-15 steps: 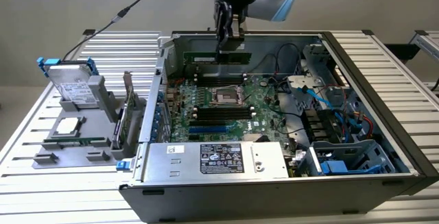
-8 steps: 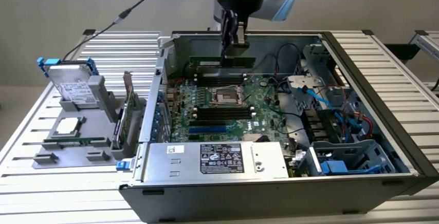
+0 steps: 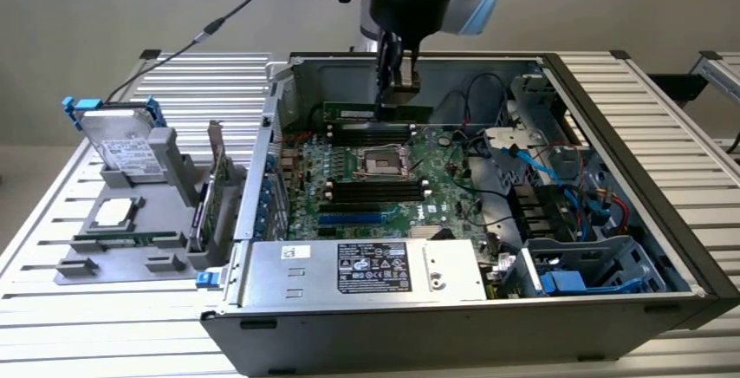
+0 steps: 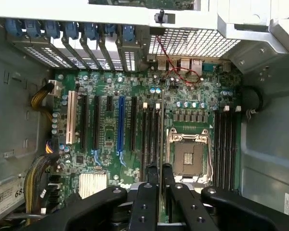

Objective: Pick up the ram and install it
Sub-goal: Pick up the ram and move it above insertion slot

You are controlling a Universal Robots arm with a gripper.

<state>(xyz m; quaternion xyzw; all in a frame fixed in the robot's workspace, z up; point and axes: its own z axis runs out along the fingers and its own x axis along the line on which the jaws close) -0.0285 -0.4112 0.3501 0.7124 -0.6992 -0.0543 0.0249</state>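
The hand (image 3: pixel 396 90) is clamped on the ram (image 3: pixel 356 112), edge-down over the motherboard (image 3: pixel 445 196)

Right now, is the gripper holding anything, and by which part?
Yes. The fingers are shut on the ram, gripping its upper edge, off-centre toward the end on the exterior view's right.
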